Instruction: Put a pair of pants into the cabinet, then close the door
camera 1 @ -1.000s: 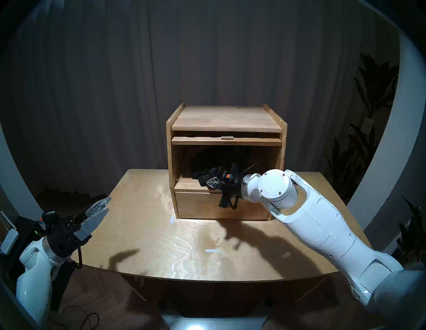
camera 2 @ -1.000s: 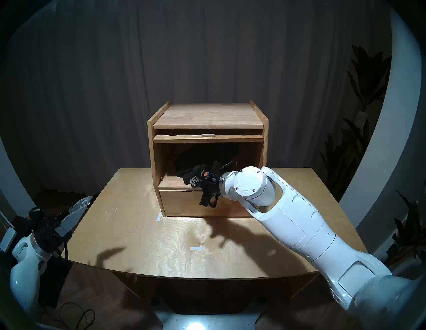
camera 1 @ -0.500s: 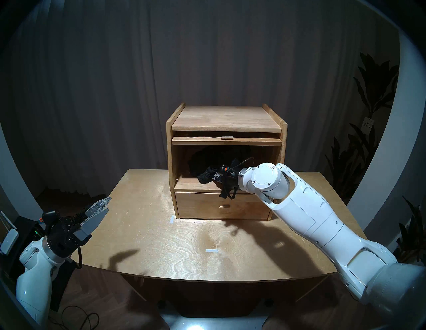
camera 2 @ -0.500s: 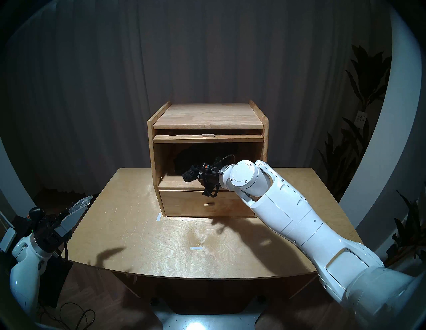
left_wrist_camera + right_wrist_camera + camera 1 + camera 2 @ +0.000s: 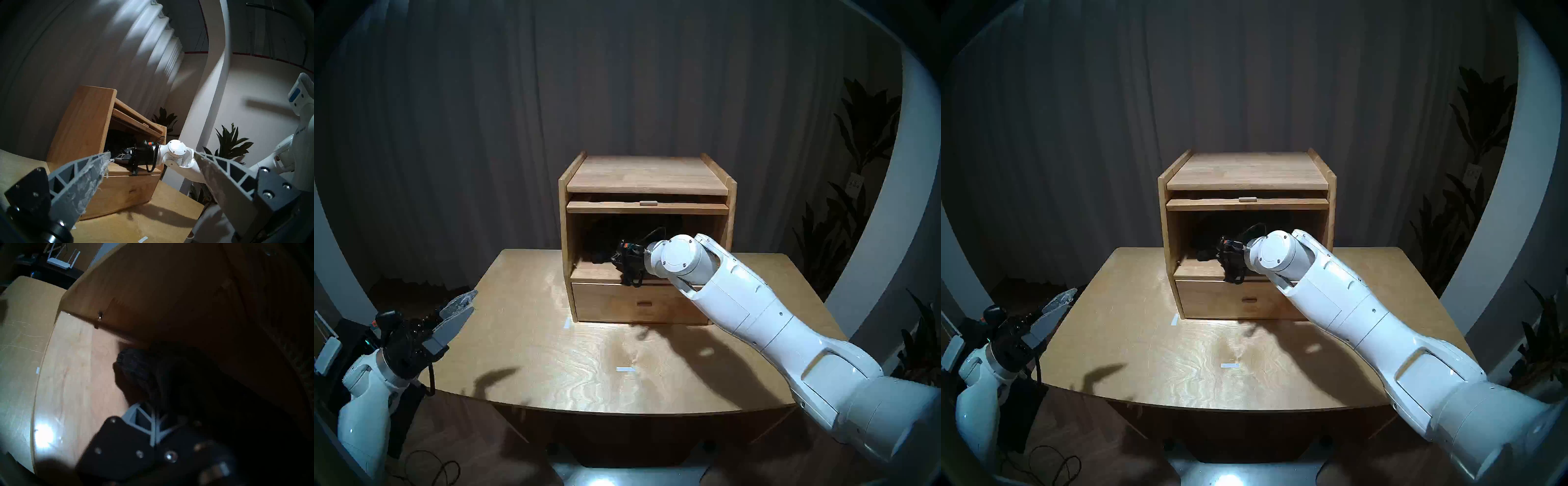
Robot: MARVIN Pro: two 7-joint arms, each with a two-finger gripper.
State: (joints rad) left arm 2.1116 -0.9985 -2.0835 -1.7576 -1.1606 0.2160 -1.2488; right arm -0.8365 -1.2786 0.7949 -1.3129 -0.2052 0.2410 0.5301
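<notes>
Wood table [image 5: 551, 356], boxy cabinet [image 5: 646, 173], ribbed pants [image 5: 136, 368]

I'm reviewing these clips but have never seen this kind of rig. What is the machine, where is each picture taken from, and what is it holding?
It is a two-armed robot at a wooden table. Two nearly identical pictures come from cameras on its head; the other two come from a camera on each wrist. On the table stands a light-wood cabinet with a drawer below; its door is slid up under the top. The right gripper reaches into the open compartment, shut on a dark pair of pants, which lies bunched on the compartment floor. The left gripper waits open and empty at the table's left edge. Small pale tape marks lie on the table.
</notes>
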